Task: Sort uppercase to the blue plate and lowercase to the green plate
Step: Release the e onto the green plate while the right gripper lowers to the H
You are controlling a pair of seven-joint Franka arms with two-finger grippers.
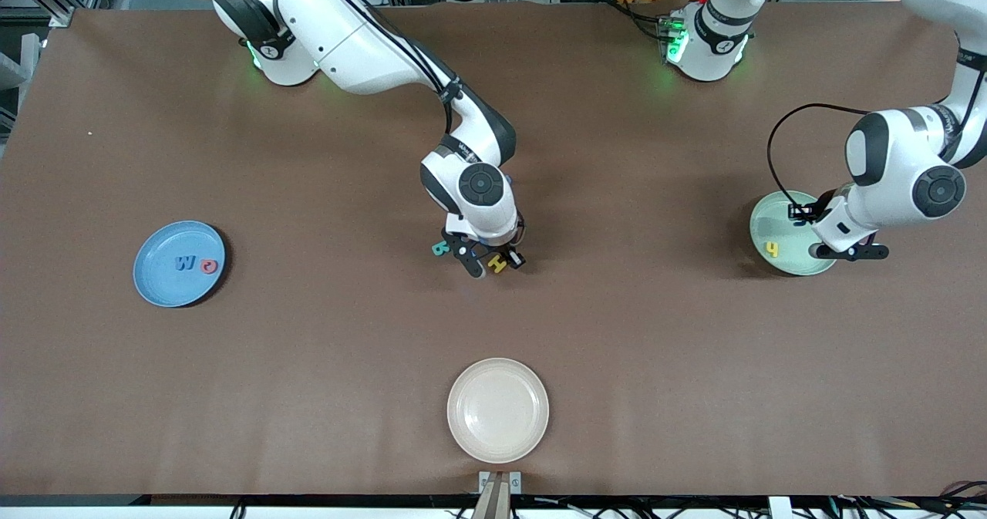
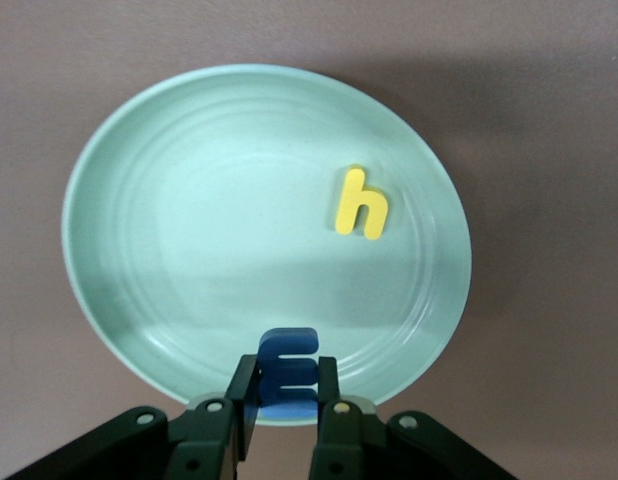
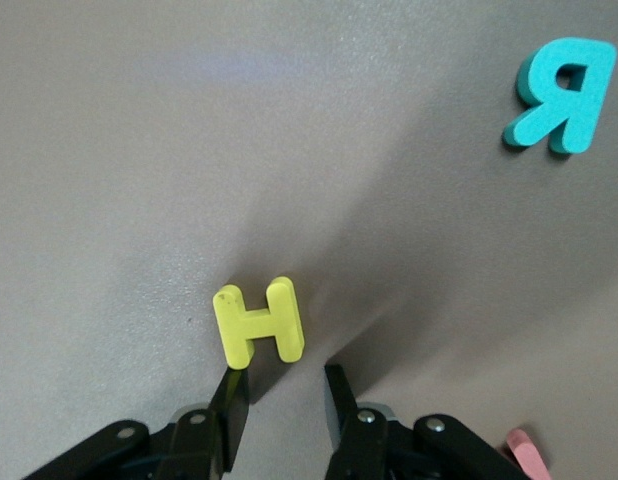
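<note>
The right hand (image 1: 495, 263) is sitting low at mid-surface, fingers apart around the yellow H (image 3: 258, 323); one fingertip is touching the letter's edge. The teal letter (image 1: 440, 248) is lying just beside it. The left hand (image 2: 287, 395) is hanging over the green plate (image 2: 189, 250) near its rim, clamped on a blue letter (image 2: 287, 372). A yellow h (image 2: 362, 204) is resting in that plate. The blue plate (image 1: 158, 276) is holding a blue W (image 1: 185, 262) and a red letter (image 1: 209, 266). The cream plate (image 1: 498, 409) is sitting near the front edge, with bare surface (image 1: 308, 349) around it.
</note>
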